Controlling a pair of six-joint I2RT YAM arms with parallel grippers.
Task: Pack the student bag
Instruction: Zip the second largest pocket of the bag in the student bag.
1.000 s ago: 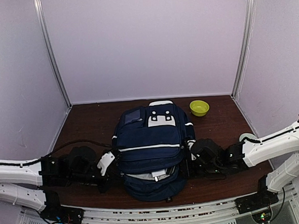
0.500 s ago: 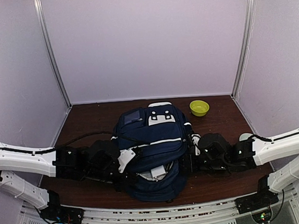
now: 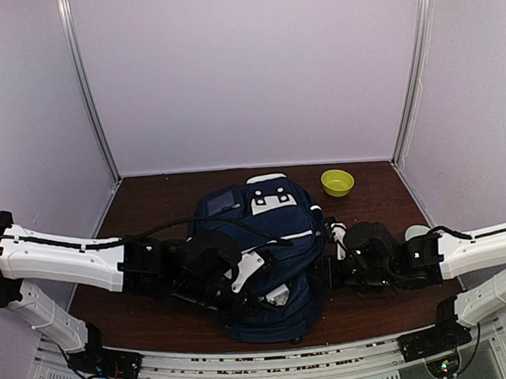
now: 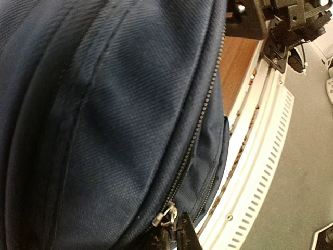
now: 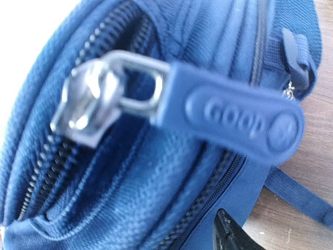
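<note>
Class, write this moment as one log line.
task: pack student bag | left gripper: shut on zipper pull | right gripper: beside bag, grip unclear

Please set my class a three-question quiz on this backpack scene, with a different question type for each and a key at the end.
1. True or false: the green bowl is inside the bag.
2. What word is moulded on the blue zip tab in the right wrist view? A) GOOD B) PACK C) ZIP
3. Seen from above, which gripper lies over the bag?

Key
1. False: it stands on the table, beyond the bag.
2. A
3. The left gripper.
</note>
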